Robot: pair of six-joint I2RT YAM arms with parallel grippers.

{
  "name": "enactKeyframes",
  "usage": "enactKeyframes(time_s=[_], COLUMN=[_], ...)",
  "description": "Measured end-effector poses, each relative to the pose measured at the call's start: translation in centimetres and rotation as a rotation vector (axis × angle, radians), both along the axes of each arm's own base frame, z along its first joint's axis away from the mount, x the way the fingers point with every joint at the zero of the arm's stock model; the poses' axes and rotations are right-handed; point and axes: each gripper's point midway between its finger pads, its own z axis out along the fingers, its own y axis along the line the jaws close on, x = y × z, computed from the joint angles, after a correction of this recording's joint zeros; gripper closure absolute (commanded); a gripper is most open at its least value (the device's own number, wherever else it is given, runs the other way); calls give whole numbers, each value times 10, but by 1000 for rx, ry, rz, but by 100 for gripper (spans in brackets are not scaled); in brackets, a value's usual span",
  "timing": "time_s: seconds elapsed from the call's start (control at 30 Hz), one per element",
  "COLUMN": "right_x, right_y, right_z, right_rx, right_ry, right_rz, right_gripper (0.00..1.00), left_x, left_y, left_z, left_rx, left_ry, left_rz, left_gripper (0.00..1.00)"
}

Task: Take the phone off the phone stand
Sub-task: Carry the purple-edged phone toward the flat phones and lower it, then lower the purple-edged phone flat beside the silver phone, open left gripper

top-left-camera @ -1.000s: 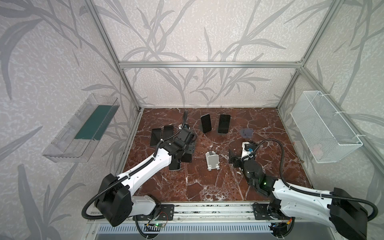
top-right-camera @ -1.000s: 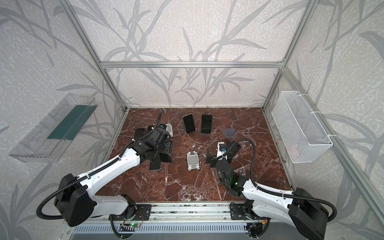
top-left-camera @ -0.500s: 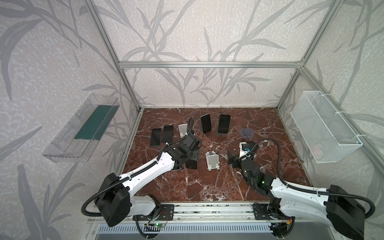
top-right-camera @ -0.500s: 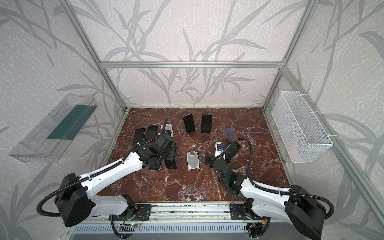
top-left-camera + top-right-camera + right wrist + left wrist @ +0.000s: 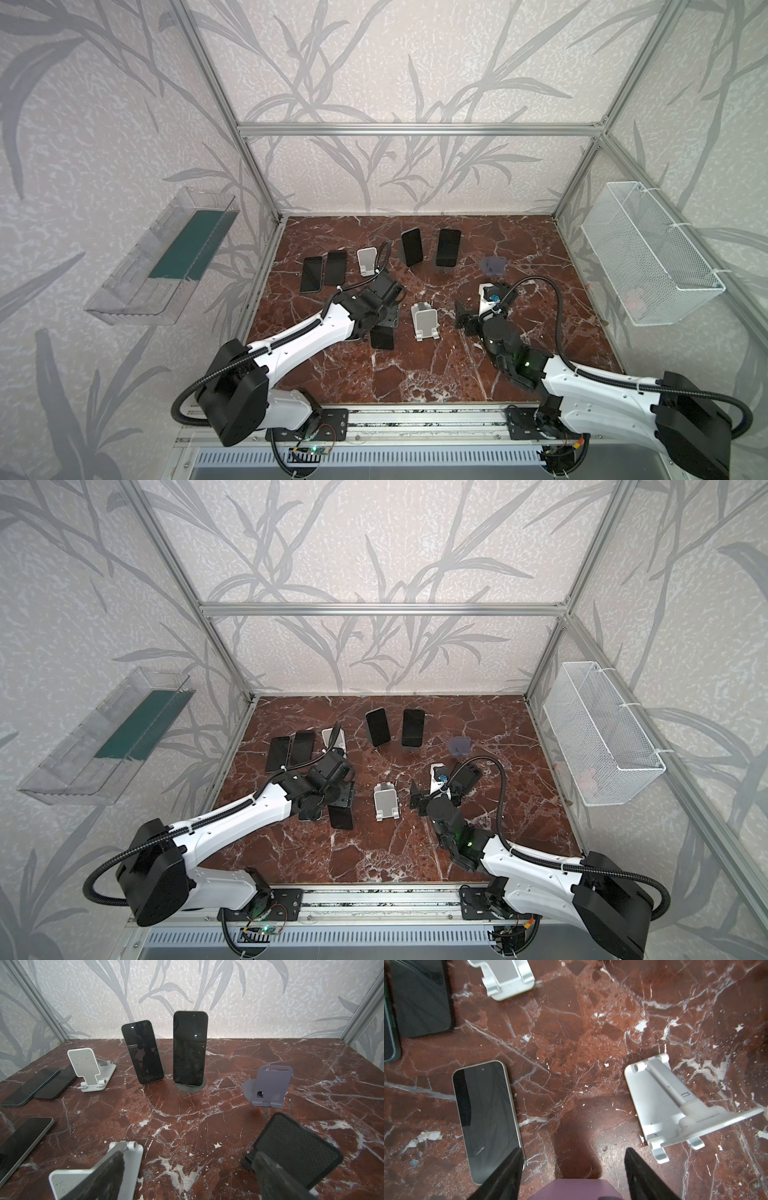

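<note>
A slim pale-edged phone (image 5: 485, 1115) lies flat and screen-up on the red-brown marble tabletop (image 5: 415, 374), off any stand. Its black glass is dark, with a small camera dot near 1 short end. The left gripper (image 5: 574, 1150) hangs just beside it with its 2 black fingers (image 5: 637, 1172) closed on a flat, phone-like slab. In the left wrist view 1 finger crosses the phone's near corner; whether they touch cannot be told. An empty white stand (image 5: 654, 1105) sits on the gripper's other side, well apart from the phone.

At the back of the table 2 phones are propped up. A leaning phone (image 5: 142, 1053) almost hides its own stand, and just beside it an upright phone (image 5: 190, 1049) rests on a dark round-based stand (image 5: 190, 1087). Both are tall black slabs with rounded corners and unlit, reflective screens.

The right gripper (image 5: 189, 1155) is wide open and empty. In its wrist view 1 finger shows in front of the white stand, the other in front of a black textured stand (image 5: 295, 1151). A lilac stand (image 5: 270, 1086) and another white stand (image 5: 367, 261) hold nothing. Near the table's left edge 2 more dark phones (image 5: 311, 274) lie flat, side by side.
</note>
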Motion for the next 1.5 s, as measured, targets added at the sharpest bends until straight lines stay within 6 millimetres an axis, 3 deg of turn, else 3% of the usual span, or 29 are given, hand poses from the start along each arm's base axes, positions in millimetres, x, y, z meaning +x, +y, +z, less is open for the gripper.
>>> enactKeyframes(time_s=[0.27,0.77,1.07,1.5], right_x=[0,1,2,1], right_y=[1,5,8,8], right_z=[-1,-5,-12,-6], right_rx=[0,1,-10,5], right_ry=[3,22,41,29], right_rz=[6,12,23,24], right_gripper=[4,4,4,3], left_x=[5,31,50,72], left_y=[1,-8,2,22], left_z=[-18,-53,-75,-77], left_rx=[51,138,140,154], left_ry=[25,36,42,0], left_rz=[12,33,98,177], left_gripper=[63,61,59,55])
